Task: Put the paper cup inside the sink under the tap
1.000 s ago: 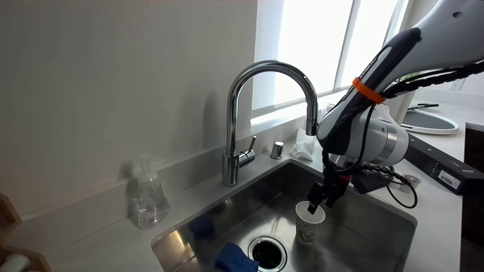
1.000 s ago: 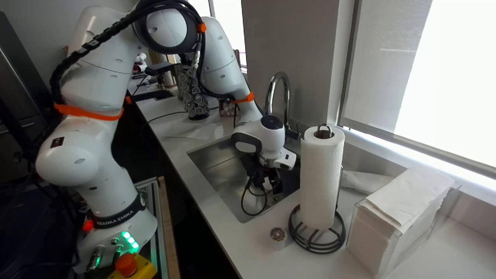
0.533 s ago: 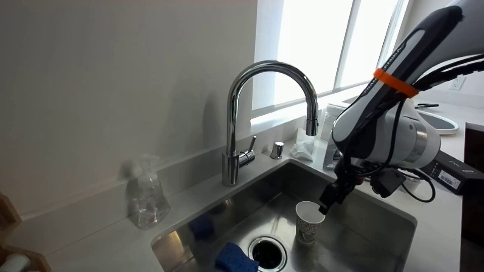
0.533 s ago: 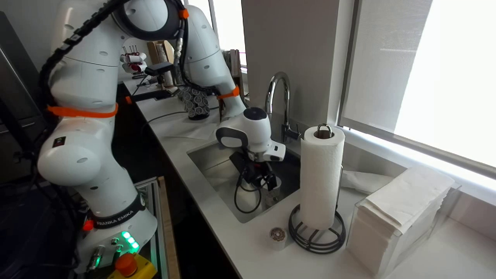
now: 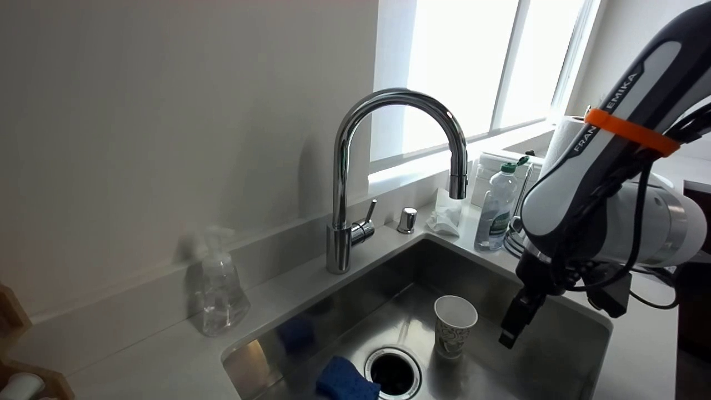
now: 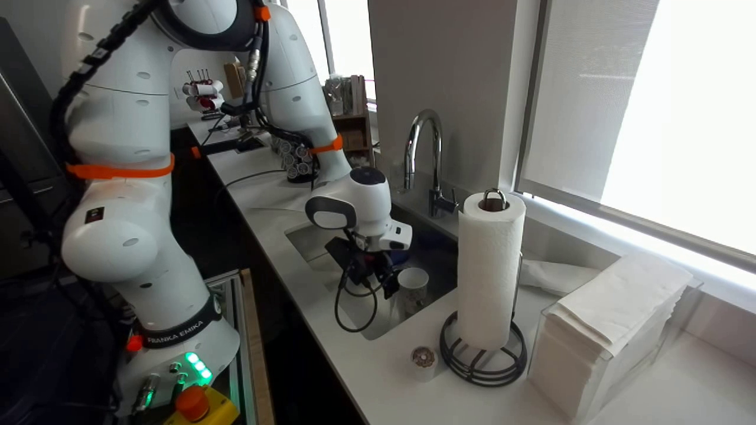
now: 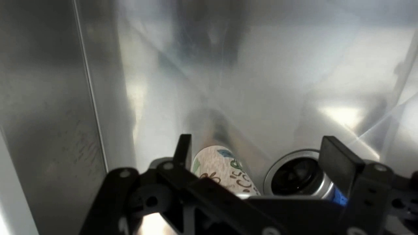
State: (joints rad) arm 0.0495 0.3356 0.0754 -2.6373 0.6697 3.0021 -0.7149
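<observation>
Free room between fingers [image 5: 517, 319] and paper cup [image 5: 453, 331], tap [image 5: 340, 189] rising beside sink [image 5: 561, 344]

Cup [image 5: 454, 326] is wht w/ brn curls, grn & blu patches; sponge [image 5: 347, 380] blu; gripper [image 7: 259, 153] blk; sink [image 5: 561, 347] gry; tap [image 5: 340, 189] silver.

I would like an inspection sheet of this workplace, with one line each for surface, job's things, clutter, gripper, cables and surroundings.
Surface: white counter; steel sink set into it.
Job's things: paper cup stands upright in the sink, seemingly under the spout of the tap.
Clutter: blue sponge at the edge of the drain; pump bottle, green-capped bottle, paper-towel roll and napkins on the counter.
Gripper: open, holding nothing, clear of the paper cup.
Cables: black, along the arm, looping beside the gripper.
Surroundings: window by the sink; red button near the arm's base; people: nothing seen.
</observation>
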